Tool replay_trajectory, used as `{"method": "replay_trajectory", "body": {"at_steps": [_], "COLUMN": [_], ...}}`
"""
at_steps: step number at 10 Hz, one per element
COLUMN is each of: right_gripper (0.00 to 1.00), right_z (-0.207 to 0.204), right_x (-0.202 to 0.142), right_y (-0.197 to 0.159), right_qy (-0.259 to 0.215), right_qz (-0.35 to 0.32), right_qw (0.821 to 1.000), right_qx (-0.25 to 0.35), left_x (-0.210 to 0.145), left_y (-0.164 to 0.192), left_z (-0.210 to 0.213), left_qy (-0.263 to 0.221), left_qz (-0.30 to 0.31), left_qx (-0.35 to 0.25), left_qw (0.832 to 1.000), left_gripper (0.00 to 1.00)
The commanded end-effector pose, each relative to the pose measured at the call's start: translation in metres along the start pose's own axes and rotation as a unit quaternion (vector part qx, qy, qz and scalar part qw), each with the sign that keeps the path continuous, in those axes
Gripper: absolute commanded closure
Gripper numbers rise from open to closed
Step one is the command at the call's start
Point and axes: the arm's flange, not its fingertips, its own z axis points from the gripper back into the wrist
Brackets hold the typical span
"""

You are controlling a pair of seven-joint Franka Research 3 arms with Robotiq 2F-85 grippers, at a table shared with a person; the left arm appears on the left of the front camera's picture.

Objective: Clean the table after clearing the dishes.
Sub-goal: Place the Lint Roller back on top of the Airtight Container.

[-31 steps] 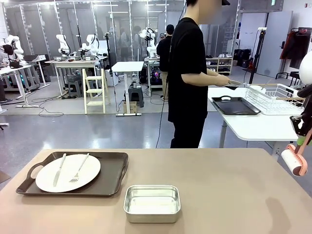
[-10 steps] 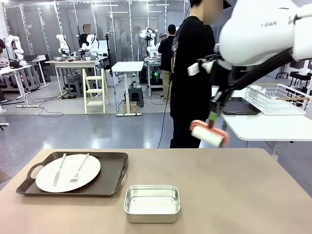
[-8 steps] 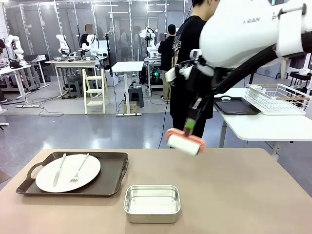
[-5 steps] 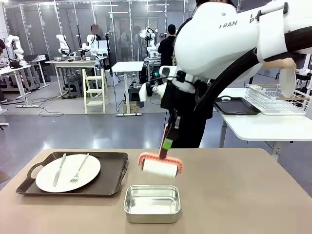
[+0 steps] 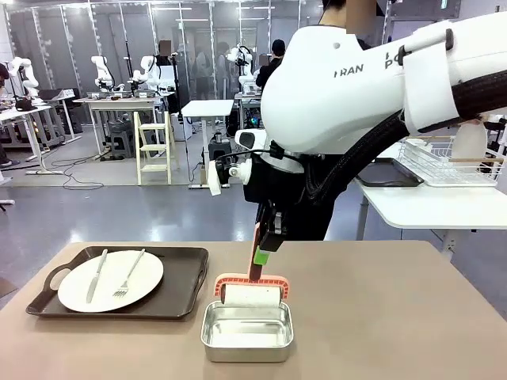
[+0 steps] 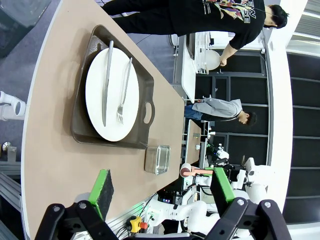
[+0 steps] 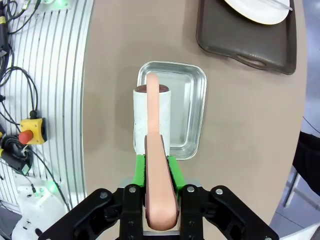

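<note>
On the tan table (image 5: 380, 317), at the left, a dark brown tray (image 5: 184, 294) carries a white plate (image 5: 111, 280) with a knife (image 5: 96, 275) and a fork (image 5: 128, 273). My right gripper (image 5: 265, 237) is shut on the pink handle of a lint roller (image 5: 252, 294). The white roll hangs at the far rim of a small steel pan (image 5: 247, 331). In the right wrist view the green pads (image 7: 141, 170) clamp the handle, and the roller (image 7: 145, 117) overlaps the pan (image 7: 190, 115). My left gripper (image 6: 162, 180) stands open and bare, off to the side of the tray (image 6: 145, 75) and plate (image 6: 112, 95).
A white side table (image 5: 428, 206) at the right rear holds a wire rack (image 5: 447, 158) and a dark tray (image 5: 388, 172). A person in a black shirt (image 6: 210, 15) stands beyond the table, holding a white plate (image 6: 212, 59). My right arm's white body (image 5: 356, 87) spans the middle.
My right arm has swung from the right side across to the left, bringing the roller from mid-air to the steel pan. The tray and plate have not moved.
</note>
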Motion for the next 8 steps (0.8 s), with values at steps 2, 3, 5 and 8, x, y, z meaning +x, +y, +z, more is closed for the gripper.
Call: {"method": "replay_trajectory", "body": {"at_steps": [2,3,5,8], "right_gripper": [0.78,0.78,0.78,0.78], "right_z": [0.001,0.001,-0.014,-0.053], "right_x": [-0.001,-0.001,0.006,0.024], "right_y": [0.002,0.002,-0.007,-0.023], "right_qy": [-0.001,-0.001,0.032,0.052], "right_qz": [0.004,0.004,-0.012,-0.014], "right_qw": [1.000,1.000,0.999,0.997], "right_qx": [0.012,0.012,0.014,0.056], "left_x": [0.000,0.000,0.000,0.000], "left_y": [0.000,0.000,0.000,0.000], "left_z": [0.002,0.002,0.002,0.002], "left_qy": [-0.006,-0.006,-0.006,-0.006], "left_qz": [-0.003,-0.003,-0.003,-0.003], "left_qx": [-0.004,-0.004,-0.004,-0.004], "left_qw": [1.000,1.000,1.000,1.000], "left_gripper": [0.00,0.00,0.00,0.00]}}
